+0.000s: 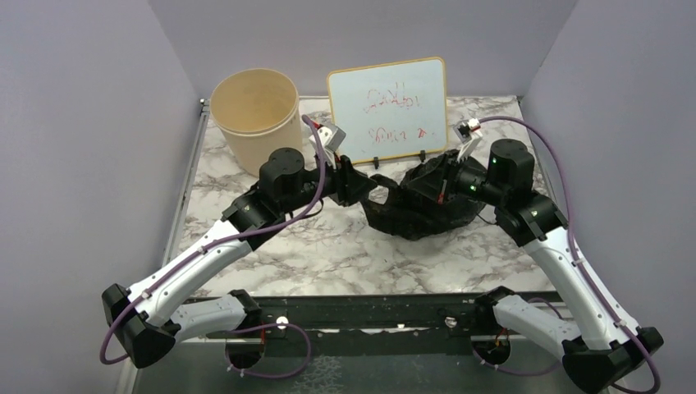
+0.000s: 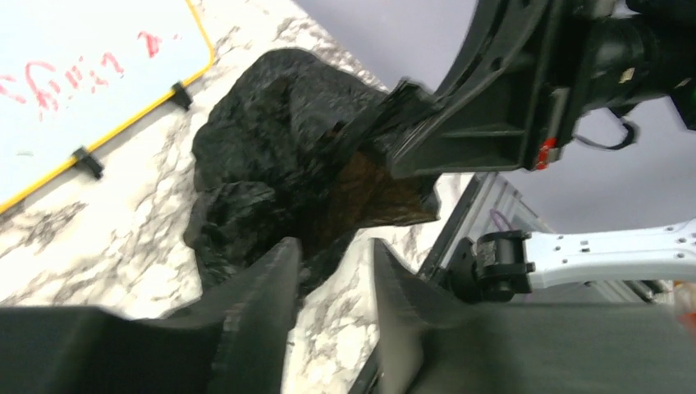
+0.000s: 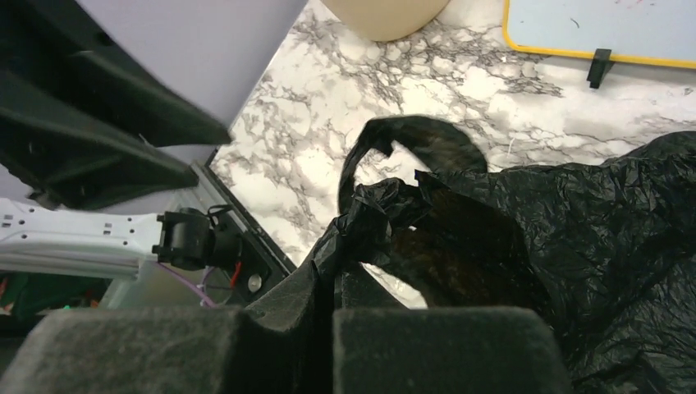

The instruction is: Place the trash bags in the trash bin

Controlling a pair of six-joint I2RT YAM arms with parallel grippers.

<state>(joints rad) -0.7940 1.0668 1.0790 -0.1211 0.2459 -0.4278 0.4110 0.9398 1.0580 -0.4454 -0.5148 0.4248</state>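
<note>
My right gripper (image 3: 332,287) is clamped tight on a bunched fold of the crinkly, glossy black plastic trash bag (image 3: 574,246), and the pinched plastic hides my fingertips. My left gripper (image 2: 332,283) stands slightly parted just beside the bag's near end and seems to grip nothing (blur makes that hard to judge). The bag hangs over the marble-patterned table (image 1: 328,246) between my wrists, partly hidden by my right arm. Beyond stands the yellow-framed white whiteboard (image 1: 387,107), its red scrawl unreadable. At far left is the cream plastic cylindrical trash bin (image 1: 254,115), upright, well apart from the bag.
</note>
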